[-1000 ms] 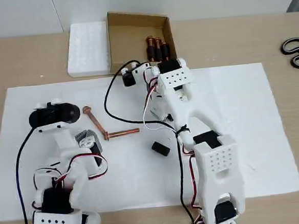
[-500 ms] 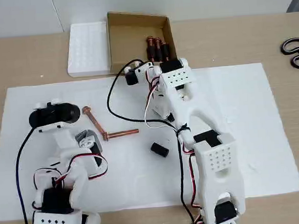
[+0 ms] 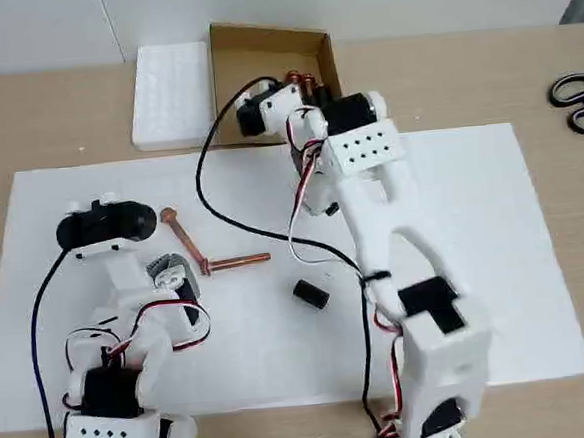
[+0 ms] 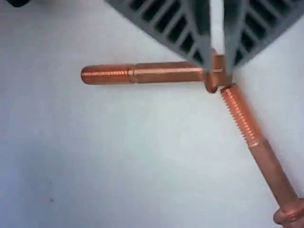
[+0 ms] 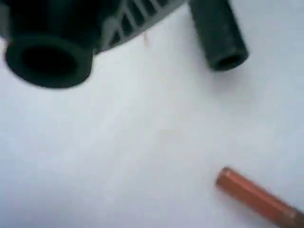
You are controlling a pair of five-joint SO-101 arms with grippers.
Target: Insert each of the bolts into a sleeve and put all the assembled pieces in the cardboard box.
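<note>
Black sleeve [image 5: 47, 59] rides up off the white paper [image 3: 472, 216] now, pinched in the right gripper [image 5: 90, 38]; left of middle, the left gripper [image 4: 217, 71] squeezes a bolt [image 4: 161, 73] head, so joining looks next

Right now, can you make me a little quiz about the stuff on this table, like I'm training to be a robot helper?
1. How many copper bolts lie bare on the white paper?
2. True or false: the loose black sleeve lies inside the cardboard box.
3. What sits right beside the cardboard box? A) a cup B) a white foam block C) a plate

Key:
1. Two; their ends meet in a V.
2. False; it lies on the white paper.
3. B
</note>
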